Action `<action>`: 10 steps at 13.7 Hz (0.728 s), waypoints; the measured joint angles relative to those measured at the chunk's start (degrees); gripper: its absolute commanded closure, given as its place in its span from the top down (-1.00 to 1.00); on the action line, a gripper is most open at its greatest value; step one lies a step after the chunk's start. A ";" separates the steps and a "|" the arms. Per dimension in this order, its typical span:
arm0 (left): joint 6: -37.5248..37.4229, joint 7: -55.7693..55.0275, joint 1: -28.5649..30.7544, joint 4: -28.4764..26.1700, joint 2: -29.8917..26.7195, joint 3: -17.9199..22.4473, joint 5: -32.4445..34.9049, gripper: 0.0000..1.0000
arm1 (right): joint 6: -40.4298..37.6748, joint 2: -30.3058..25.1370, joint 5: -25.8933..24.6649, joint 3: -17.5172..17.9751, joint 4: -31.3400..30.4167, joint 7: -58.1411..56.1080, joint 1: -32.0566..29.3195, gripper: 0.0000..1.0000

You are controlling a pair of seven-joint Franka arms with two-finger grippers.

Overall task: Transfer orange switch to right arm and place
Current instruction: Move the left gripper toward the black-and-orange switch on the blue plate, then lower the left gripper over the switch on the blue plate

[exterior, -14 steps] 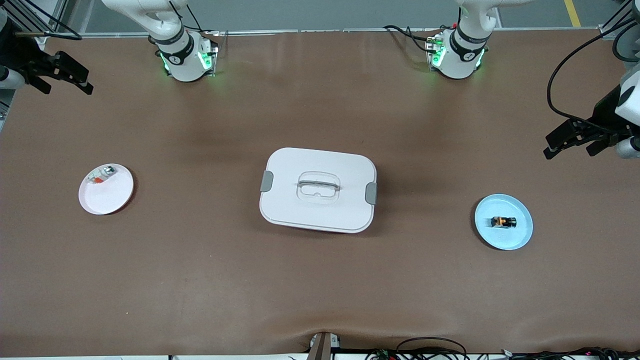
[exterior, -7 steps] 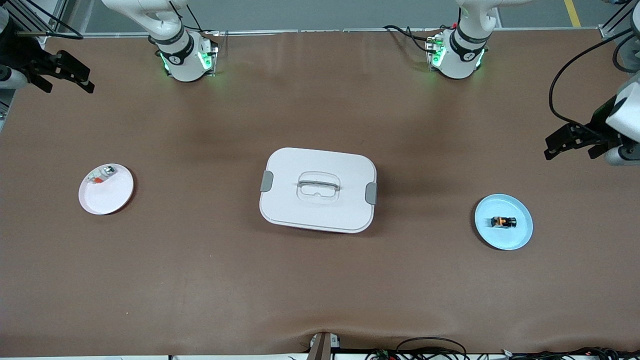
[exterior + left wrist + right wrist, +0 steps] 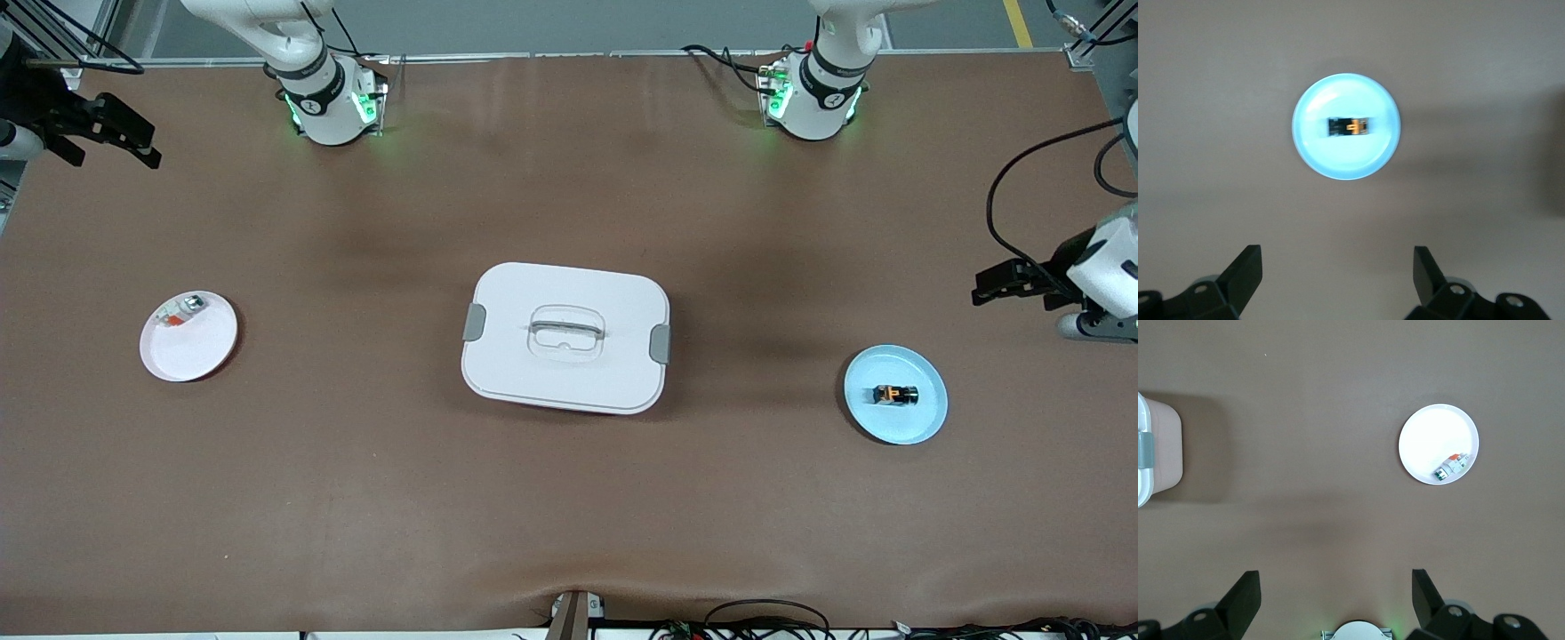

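The orange switch (image 3: pixel 894 395) is a stubby black part with an orange piece, lying on its side in a light blue plate (image 3: pixel 925 420) toward the left arm's end of the table. My left gripper (image 3: pixel 1013 289) hangs open and empty over bare table beside that plate. In the left wrist view the switch (image 3: pixel 1349 127) lies in the plate (image 3: pixel 1313 152), well clear of the open left gripper (image 3: pixel 1337 252). My right gripper (image 3: pixel 117 160) waits open and empty over the table's edge at the right arm's end, and the right wrist view shows it (image 3: pixel 1335 576) with nothing between its fingers.
A white lidded box (image 3: pixel 565 338) with grey latches stands mid-table. A white plate (image 3: pixel 191 347) toward the right arm's end holds a small white-silver part with a red bit (image 3: pixel 180 312). The right wrist view shows that plate (image 3: pixel 1425 440) and the box's corner (image 3: pixel 1158 447).
My left gripper has come down toward the blue plate, its fingers turning to point nearly straight down. The right gripper has shifted only slightly. The switch and both plates have not moved.
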 measured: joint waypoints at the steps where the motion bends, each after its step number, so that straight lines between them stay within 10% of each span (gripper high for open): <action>1: 1.76 0.92 0.46 -0.49 1.21 0.02 1.58 1.00 | 0.12 0.09 0.00 0.00 0.00 0.00 0.00 1.00; 10: 19.51 1.11 0.91 -4.92 11.57 -0.29 3.13 1.00 | 0.66 0.69 -0.05 -0.28 0.00 0.00 -0.29 1.00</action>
